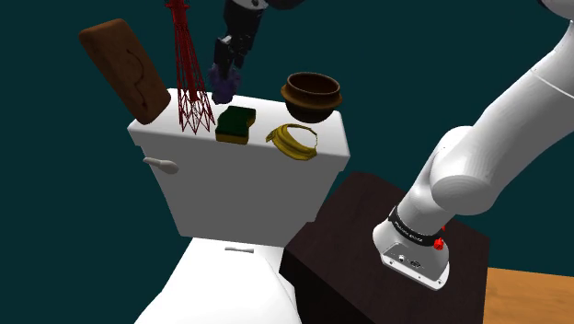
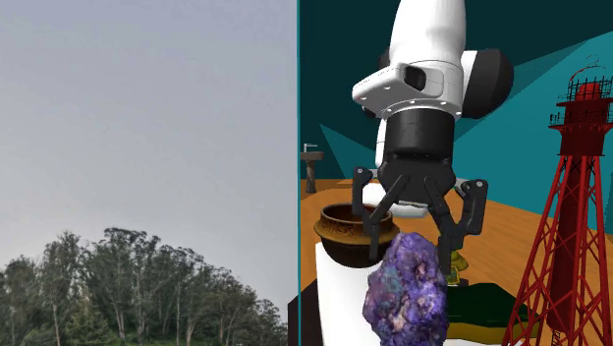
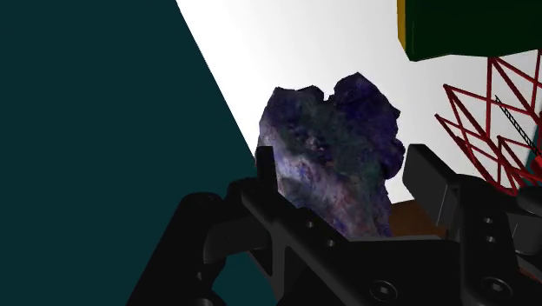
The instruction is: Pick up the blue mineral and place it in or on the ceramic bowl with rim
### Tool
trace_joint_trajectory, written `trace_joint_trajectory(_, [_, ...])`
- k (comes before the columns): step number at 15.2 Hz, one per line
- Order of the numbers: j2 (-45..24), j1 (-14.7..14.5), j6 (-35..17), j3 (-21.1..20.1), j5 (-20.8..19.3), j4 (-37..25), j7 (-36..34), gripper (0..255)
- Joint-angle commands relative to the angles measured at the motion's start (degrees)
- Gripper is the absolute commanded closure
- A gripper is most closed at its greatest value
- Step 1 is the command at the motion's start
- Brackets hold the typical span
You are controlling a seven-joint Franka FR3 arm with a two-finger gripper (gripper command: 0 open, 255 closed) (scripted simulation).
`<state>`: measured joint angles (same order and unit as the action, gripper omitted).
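**Gripper [image 2: 416,246] pinching a blue-purple mineral [image 2: 406,295] over a toilet tank lid [image 1: 333,129]**

I am pointing straight down and clasping the mineral by its upper end, one finger [image 3: 265,165] pressing on each flank. It is standing with its long axis upright, narrower end up between my fingertips and most of its length reaching below them. I cannot tell whether its foot is touching the white lid. A green block with a yellow edge [image 1: 236,124] is lying just beside it and a red lattice tower [image 1: 189,83] is rising next to that. Farther along the lid, the brown rimmed bowl [image 1: 312,92] is sitting well apart.
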<state>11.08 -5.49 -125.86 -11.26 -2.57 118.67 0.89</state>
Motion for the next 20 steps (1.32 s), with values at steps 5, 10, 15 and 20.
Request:
trace_joint_trajectory(5, [0.2,0.0,4.7,0.1,0.2,-4.5,0.3,255])
trace_joint_trajectory(10, [0.3,0.0,6.2,0.1,0.2,-6.0,0.4,0])
trace_joint_trajectory(15, [-16.4,-0.5,21.6,-1.6,-6.1,-23.8,0.0,0])
trace_joint_trajectory(20, [-16.7,-0.3,17.8,-1.3,-6.3,-20.5,-0.2,0])
